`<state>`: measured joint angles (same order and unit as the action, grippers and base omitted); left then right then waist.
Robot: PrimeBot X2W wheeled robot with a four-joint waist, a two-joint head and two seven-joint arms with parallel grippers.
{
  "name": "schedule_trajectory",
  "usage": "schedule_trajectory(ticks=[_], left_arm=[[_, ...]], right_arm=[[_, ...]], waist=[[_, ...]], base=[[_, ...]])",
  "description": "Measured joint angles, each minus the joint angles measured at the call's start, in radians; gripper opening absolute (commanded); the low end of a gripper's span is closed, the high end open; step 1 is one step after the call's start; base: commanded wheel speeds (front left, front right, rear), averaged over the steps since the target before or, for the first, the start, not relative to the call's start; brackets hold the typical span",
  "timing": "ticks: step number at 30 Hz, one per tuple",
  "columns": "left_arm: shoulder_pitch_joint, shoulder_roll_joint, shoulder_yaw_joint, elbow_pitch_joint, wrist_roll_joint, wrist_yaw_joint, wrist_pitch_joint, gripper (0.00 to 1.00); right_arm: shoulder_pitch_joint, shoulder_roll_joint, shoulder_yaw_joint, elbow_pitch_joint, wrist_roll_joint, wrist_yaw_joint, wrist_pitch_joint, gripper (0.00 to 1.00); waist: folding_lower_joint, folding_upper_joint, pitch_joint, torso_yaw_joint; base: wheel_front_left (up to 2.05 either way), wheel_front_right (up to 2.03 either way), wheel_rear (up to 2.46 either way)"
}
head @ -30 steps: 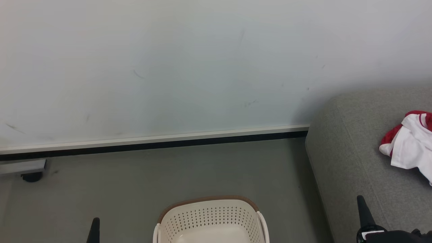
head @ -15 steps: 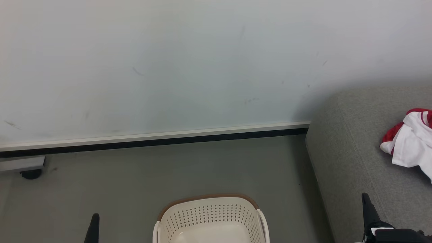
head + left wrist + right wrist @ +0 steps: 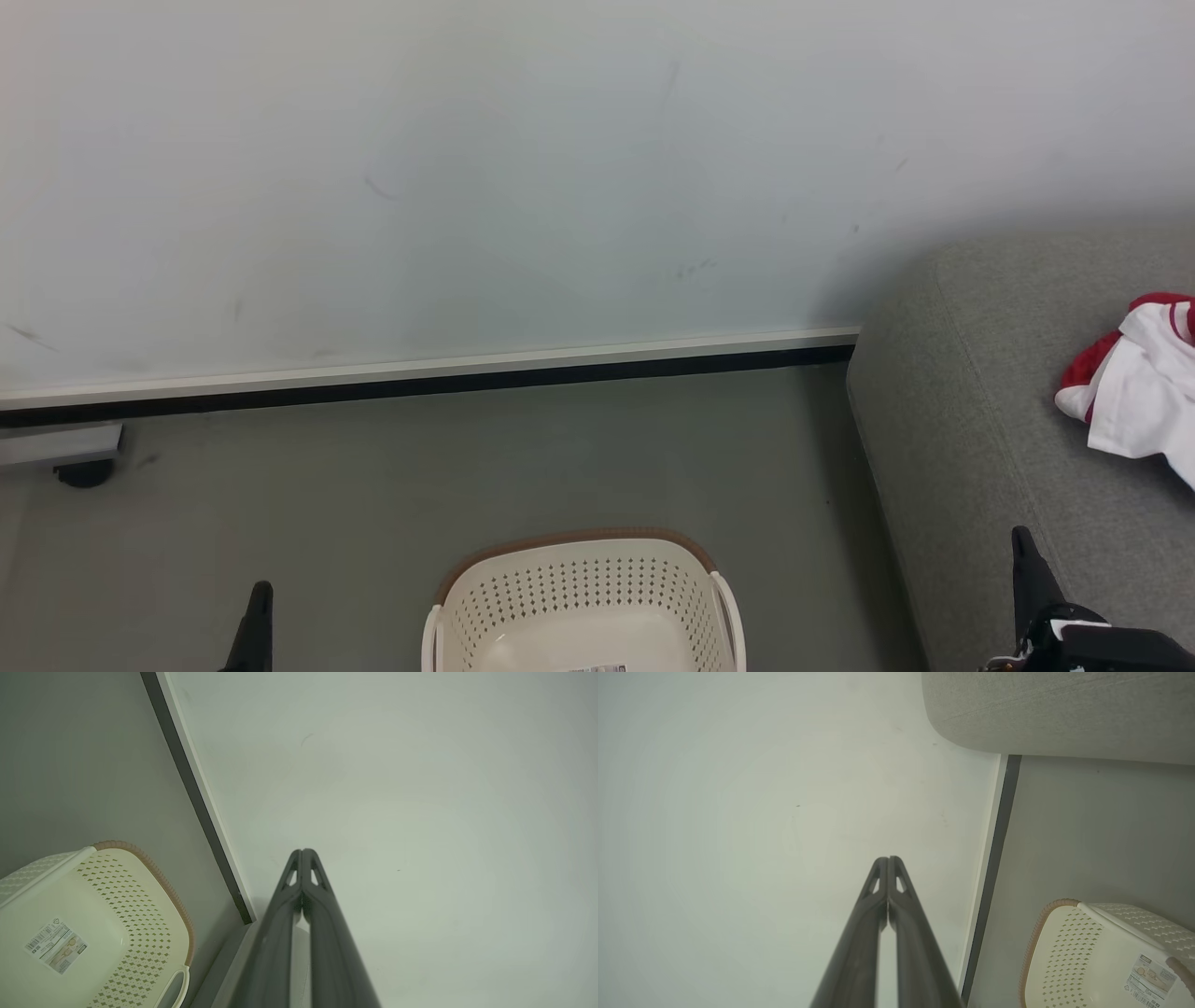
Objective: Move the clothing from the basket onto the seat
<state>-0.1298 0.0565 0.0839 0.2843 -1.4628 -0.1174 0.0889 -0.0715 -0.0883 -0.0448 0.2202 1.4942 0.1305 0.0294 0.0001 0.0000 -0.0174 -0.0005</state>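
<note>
A pale, scuffed wall (image 3: 560, 187) stands behind the oval cream-white perforated plastic basket (image 3: 579, 597), and a grey floor (image 3: 373, 485) lies under it. One large grey woven-fabric seat (image 3: 952, 420) stands to the right of the basket, apart from it. The basket has a brown rim and white side handles, and what shows of its inside holds no garment. One heap of red-and-white clothing (image 3: 1134, 401) lies on the seat, well to the basket's right; I cannot count its pieces.

Two grippers flank the basket. The left gripper (image 3: 302, 851) has its two dark fingers pressed together with nothing between them. The right gripper (image 3: 888, 858) is likewise closed and empty.

One small label sticker (image 3: 56, 945) lies on the basket's floor, with a barcode and a triangle mark; its writing is too small to read.

Since a second ago the head camera has tilted, bringing the sticker's edge into view. The right gripper has drifted slightly farther from the basket.
</note>
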Motion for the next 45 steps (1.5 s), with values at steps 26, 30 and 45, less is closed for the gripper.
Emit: schedule_trajectory(ticks=[26, 30, 45], left_arm=[[-0.035, -0.006, 0.015, 0.015, -0.141, -0.013, 0.042, 0.0], [-0.035, -0.006, 0.015, 0.015, -0.141, -0.013, 0.042, 0.0], [-0.035, -0.006, 0.015, 0.015, -0.141, -0.013, 0.042, 0.0]], right_arm=[[-0.023, 0.002, -0.04, 0.016, 0.158, 0.0, 0.029, 0.0], [-0.023, 0.003, -0.042, 0.016, 0.158, 0.0, 0.031, 0.0], [-0.023, 0.007, -0.048, 0.016, 0.156, 0.0, 0.033, 0.0]], waist=[[0.0, 0.0, 0.021, 0.0], [-0.0001, 0.0, 0.021, 0.0], [-0.0002, 0.0, 0.021, 0.0]], base=[[0.0, 0.0, 0.0], [0.0, 0.0, 0.0], [0.0, 0.0, 0.0]])
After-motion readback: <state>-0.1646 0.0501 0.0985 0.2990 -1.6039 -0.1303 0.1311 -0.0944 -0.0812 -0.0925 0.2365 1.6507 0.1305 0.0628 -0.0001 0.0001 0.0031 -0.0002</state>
